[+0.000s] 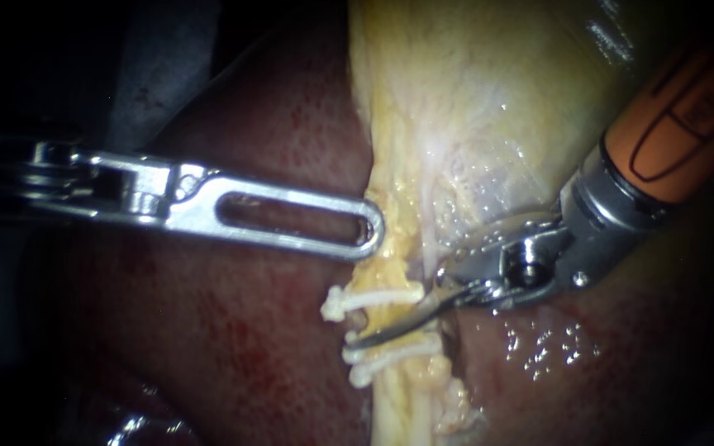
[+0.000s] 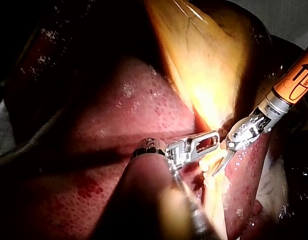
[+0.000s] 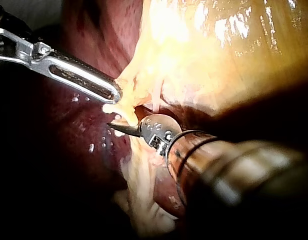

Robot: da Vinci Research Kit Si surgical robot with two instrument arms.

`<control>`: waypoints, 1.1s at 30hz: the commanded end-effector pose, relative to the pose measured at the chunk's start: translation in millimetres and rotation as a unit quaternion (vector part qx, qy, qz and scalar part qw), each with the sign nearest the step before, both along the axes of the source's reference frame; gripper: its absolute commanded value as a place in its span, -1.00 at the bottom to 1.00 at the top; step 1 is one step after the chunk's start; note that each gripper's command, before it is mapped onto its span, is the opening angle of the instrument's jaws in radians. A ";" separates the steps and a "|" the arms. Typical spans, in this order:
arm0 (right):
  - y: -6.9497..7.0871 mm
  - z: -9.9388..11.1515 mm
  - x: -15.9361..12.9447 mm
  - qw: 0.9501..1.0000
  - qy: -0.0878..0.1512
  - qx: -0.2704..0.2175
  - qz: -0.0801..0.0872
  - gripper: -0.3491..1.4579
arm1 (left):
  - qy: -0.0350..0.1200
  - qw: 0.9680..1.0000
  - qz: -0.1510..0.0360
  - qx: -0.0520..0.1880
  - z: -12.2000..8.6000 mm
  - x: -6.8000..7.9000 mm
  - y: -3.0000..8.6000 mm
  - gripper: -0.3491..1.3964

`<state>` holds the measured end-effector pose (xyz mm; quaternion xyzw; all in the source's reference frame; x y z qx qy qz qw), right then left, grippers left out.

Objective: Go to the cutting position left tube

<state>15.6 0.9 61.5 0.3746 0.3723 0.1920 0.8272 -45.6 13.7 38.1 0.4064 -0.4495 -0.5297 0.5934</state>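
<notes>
Three clips [image 1: 373,296] on one tube [image 1: 394,413]; left instrument [image 1: 373,235] jaws clamped on gallbladder [image 1: 489,107]; right instrument [image 1: 365,334] jaws apart astride tube.

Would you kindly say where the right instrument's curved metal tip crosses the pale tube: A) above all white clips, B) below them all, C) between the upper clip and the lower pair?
C: the right instrument's curved metal tip lies with one white clip above it and two white clips below.
</notes>
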 end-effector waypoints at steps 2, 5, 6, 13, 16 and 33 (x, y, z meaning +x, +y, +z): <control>0.0 0.0 0.0 1.000 0.001 0.001 0.000 -0.04 | 0.000 1.000 0.000 0.000 0.0 0.0 0.0 -1.00; 0.1 0.1 0.0 1.000 -0.001 0.002 0.003 -0.06 | 0.000 1.000 0.000 0.000 0.0 0.0 0.0 -1.00; 0.1 0.1 0.0 1.000 -0.001 0.005 0.005 -0.06 | 0.000 1.000 0.000 0.000 0.0 0.0 0.0 -1.00; 0.2 0.2 0.0 1.000 0.001 0.008 0.008 -0.08 | 0.000 1.000 0.000 0.000 0.0 0.0 0.0 -1.00; 0.2 0.2 0.0 1.000 0.011 0.013 0.015 -0.10 | 0.000 1.000 0.000 0.000 0.0 -0.1 0.0 -1.00; 0.2 0.3 0.0 1.000 0.013 0.015 0.018 -0.10 | 0.001 1.000 -0.001 0.000 0.0 -0.2 0.0 -1.00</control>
